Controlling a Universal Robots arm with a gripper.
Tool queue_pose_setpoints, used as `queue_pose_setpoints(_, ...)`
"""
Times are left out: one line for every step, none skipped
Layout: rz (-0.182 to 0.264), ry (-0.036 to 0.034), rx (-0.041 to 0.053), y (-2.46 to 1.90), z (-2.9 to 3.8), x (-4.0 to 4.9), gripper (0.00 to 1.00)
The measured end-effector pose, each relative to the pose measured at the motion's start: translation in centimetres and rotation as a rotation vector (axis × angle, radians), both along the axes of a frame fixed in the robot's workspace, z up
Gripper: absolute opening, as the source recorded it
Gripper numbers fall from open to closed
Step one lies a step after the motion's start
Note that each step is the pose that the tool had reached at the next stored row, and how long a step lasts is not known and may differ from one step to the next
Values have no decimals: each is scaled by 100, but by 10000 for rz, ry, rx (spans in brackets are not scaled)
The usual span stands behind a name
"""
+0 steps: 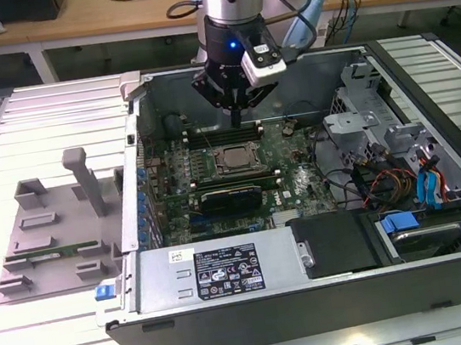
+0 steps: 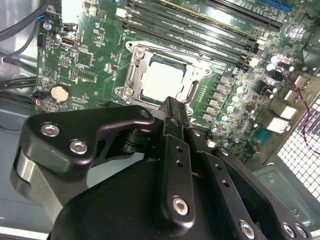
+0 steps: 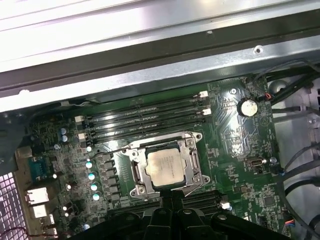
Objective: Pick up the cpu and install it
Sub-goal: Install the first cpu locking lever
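pincer (image 1: 237, 118) closed and empty above cpu (image 3: 167, 168) in socket frame (image 3: 137, 172); memory slots (image 3: 150, 120) alongside

The cpu (image 3: 165, 167) has a dull silvery metal lid; the socket frame (image 3: 192, 159) is bright metal; the pincer (image 2: 172, 107) is matt black.

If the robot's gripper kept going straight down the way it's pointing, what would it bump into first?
Probably the green motherboard just beside the socket frame, where the cpu already sits. The gripper points down into the computer case above that spot, though depth is hard to judge.
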State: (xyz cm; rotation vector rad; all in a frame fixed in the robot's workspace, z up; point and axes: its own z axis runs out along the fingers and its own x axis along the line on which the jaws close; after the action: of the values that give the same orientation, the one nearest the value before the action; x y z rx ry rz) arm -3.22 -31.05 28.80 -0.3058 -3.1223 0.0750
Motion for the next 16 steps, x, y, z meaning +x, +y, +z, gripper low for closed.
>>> queue_pose_setpoints(81, 0, 0, 0, 0, 0, 11)
queue_pose_setpoints(160, 0, 0, 0, 0, 0, 11)
queue_pose_setpoints(260, 0, 0, 0, 0, 0, 11)
queue_pose_setpoints(367, 0, 0, 0, 0, 0, 11)
queue_pose_setpoints(484, 0, 0, 0, 0, 0, 11)
queue_pose_setpoints(576, 0, 0, 0, 0, 0, 11)
queue_pose_setpoints(664, 1, -1, 0, 0, 0, 11)
queue_pose_setpoints(735, 0, 0, 0, 0, 0, 11)
queue_pose_setpoints(798, 0, 0, 0, 0, 0, 11)
queue_pose_setpoints(950, 0, 0, 0, 0, 0, 11)
queue_pose_setpoints(1080, 0, 3, 0, 0, 0, 11)
queue_pose_setpoints(1146, -2, 52, 0, 2, -1, 11)
queue_pose_setpoints(1198, -5, 89, 0, 1, -1, 11)
queue_pose_setpoints(1318, -4, 102, 1, 0, 0, 11)
queue_pose_setpoints(1624, -4, 104, 0, 0, 0, 11)
queue_pose_setpoints(1961, 0, 92, -1, 1, 0, 11)
